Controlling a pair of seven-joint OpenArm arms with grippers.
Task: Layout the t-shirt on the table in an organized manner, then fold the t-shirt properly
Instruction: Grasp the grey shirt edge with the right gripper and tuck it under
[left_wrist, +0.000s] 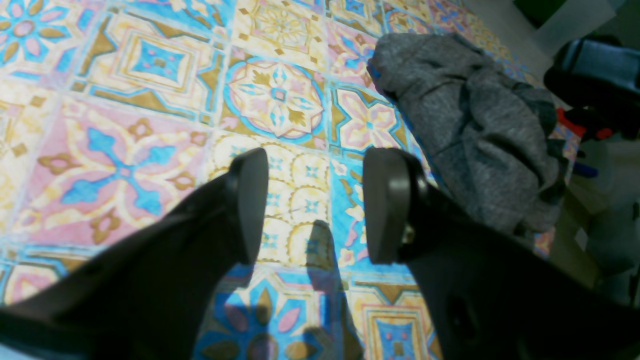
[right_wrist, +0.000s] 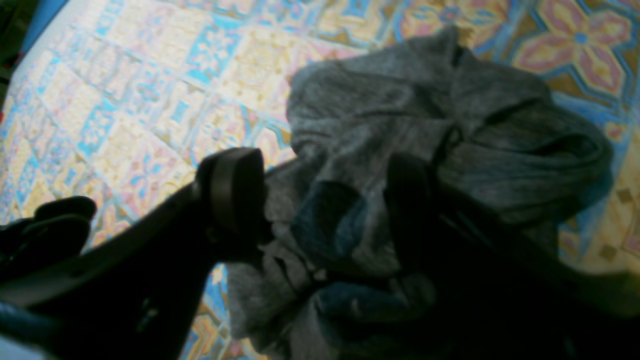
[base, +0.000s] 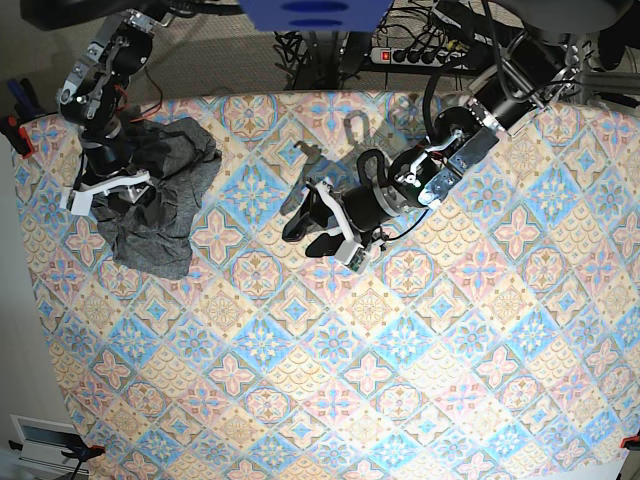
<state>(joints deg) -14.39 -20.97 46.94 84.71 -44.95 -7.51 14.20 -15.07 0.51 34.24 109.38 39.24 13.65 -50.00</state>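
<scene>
t-shirt (base: 160, 200): crumpled heap, upper left of the counter (base: 330, 380) | right gripper (base: 110, 190): spread wide right over it, not pinching | left gripper (base: 325, 228): spread, mid-counter, holding nothing

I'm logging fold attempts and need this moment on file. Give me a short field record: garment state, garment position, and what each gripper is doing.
garment: t-shirt, dark grey, crumpled in a heap, not laid out
position: near one corner of the table
right gripper: open, jaws straddling the bunched fabric, no grip closed
left gripper: open, empty, over bare tablecloth, apart from the shirt
folding: not begun
</scene>
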